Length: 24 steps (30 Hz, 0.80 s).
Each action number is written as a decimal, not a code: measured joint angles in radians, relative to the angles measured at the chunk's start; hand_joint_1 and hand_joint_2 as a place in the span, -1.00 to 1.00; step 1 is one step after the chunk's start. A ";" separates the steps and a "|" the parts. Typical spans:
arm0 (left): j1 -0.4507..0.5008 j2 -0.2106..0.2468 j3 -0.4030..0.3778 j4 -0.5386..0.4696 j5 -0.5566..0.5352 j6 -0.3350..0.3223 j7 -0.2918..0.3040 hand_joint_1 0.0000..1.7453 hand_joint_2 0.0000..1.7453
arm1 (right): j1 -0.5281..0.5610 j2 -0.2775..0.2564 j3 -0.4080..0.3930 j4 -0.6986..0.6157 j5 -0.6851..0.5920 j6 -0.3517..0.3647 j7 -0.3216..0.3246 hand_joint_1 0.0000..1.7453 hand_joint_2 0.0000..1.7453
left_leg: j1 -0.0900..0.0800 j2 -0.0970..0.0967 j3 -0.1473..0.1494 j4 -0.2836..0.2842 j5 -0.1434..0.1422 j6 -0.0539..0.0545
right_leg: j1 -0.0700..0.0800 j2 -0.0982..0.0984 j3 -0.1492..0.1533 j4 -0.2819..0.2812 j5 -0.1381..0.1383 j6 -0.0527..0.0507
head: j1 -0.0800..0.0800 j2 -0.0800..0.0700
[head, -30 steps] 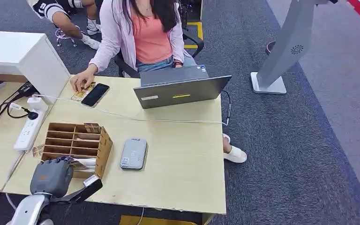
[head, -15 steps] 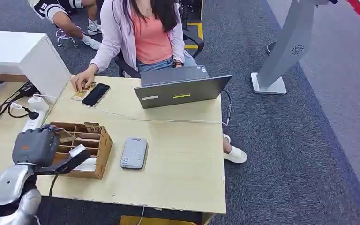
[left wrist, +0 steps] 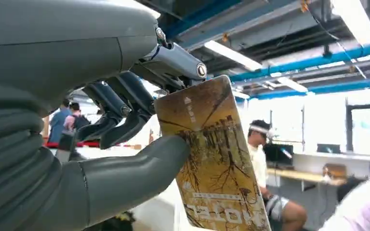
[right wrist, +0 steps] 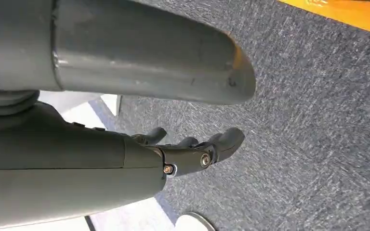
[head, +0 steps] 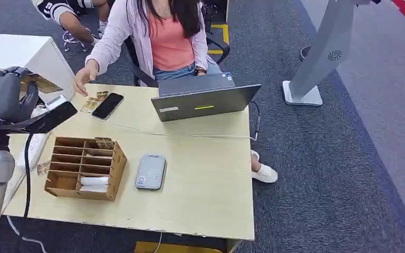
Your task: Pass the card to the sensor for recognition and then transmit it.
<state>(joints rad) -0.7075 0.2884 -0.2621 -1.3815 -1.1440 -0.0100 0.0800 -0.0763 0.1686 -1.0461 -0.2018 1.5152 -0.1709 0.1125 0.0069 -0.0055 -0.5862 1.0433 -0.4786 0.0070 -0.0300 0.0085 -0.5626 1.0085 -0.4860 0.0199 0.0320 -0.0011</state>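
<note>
Item 1, card: your left hand (left wrist: 125,125) is pinching a yellow-brown printed plastic card (left wrist: 212,159) between thumb and fingers, raised high at the far left of the scene, well above the table.

Item 2, sensor: the flat grey rounded reader pad (head: 151,172) is lying on the pale wooden table (head: 200,184), just right of the slotted brown wooden card box (head: 84,167), with nothing on it.

Item 3, right hand (right wrist: 192,151): it is hanging over dark carpet, fingers loosely curled, gripping nothing.

Progress, as a judgement: you are holding the card clear of the box, so the pick-up looks done; only handing it on is still waiting.

Views: the left wrist view is giving you the card face and the grip on it. The head view is giving you the pad, the box, and the seated person (head: 163,37) at the far side reaching toward the table's far left corner.
</note>
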 joint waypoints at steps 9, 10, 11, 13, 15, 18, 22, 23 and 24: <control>-0.354 -0.057 -0.031 0.442 -0.091 0.016 0.081 1.00 1.00 | -0.007 0.000 0.048 0.000 0.006 0.029 -0.009 -1.00 -1.00 | 0.000 0.001 0.000 0.000 0.002 -0.001 | 0.000 0.001 -0.001 0.000 0.003 -0.001 | 0.000 0.000; -0.374 -0.063 -0.034 0.479 -0.094 0.016 0.082 1.00 1.00 | -0.007 0.000 0.052 0.000 0.006 0.032 -0.009 -1.00 -1.00 | 0.000 0.001 0.000 0.000 0.002 -0.001 | 0.000 0.001 -0.001 0.000 0.003 -0.001 | 0.000 0.000; -0.390 -0.068 -0.035 0.510 -0.096 0.018 0.082 1.00 1.00 | -0.007 0.000 0.055 0.000 0.006 0.032 -0.009 -1.00 -1.00 | 0.000 0.001 0.000 0.000 0.002 -0.001 | 0.000 0.002 -0.001 0.000 0.003 -0.001 | 0.000 0.000; -0.412 -0.077 -0.036 0.555 -0.097 0.020 0.082 1.00 1.00 | -0.007 0.000 0.061 0.000 0.006 0.034 -0.009 -1.00 -1.00 | 0.000 0.001 0.000 0.000 0.002 -0.001 | 0.000 0.002 -0.001 0.000 0.003 -0.001 | 0.001 0.000; -0.428 -0.083 -0.037 0.590 -0.101 0.023 0.087 1.00 1.00 | -0.007 0.000 0.063 0.000 0.006 0.036 -0.004 -1.00 -1.00 | 0.000 0.001 -0.001 0.000 0.002 -0.001 | 0.000 0.002 -0.001 0.000 0.003 -0.001 | 0.001 0.000; -0.453 -0.093 -0.038 0.648 -0.110 0.033 0.088 -0.50 1.00 | -0.007 0.000 0.064 0.000 0.006 0.039 0.005 -1.00 -1.00 | 0.000 0.001 -0.001 0.000 0.002 -0.001 | 0.000 0.002 -0.001 0.000 0.003 -0.001 | 0.001 0.000; -0.457 -0.103 -0.038 0.683 -0.113 0.062 0.087 -1.00 1.00 | -0.007 0.000 0.064 0.000 0.005 0.034 0.008 -1.00 -1.00 | 0.000 0.001 -0.001 0.000 0.002 -0.001 | 0.000 0.002 -0.001 0.000 0.003 -0.001 | 0.001 0.000; -0.457 -0.105 -0.038 0.687 -0.114 0.077 0.088 -1.00 1.00 | -0.007 0.000 0.064 0.000 0.005 0.034 0.008 -1.00 -1.00 | 0.000 0.001 -0.001 0.000 0.002 -0.001 | 0.000 0.002 -0.001 0.000 0.003 -0.001 | 0.001 0.000; -0.456 -0.105 -0.038 0.689 -0.114 0.087 0.089 -1.00 1.00 | -0.007 0.000 0.064 0.000 0.005 0.032 0.008 -1.00 -1.00 | 0.000 0.001 -0.001 0.000 0.002 -0.001 | 0.000 0.002 -0.001 0.000 0.003 -0.001 | 0.001 0.000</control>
<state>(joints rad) -1.1638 0.1839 -0.2998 -0.6928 -1.2581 0.0767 0.1686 -0.0831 0.1686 -0.9819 -0.2018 1.5206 -0.1385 0.1205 0.0068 -0.0042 -0.5872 1.0432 -0.4765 0.0063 -0.0300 0.0105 -0.5637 1.0088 -0.4832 0.0189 0.0328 -0.0011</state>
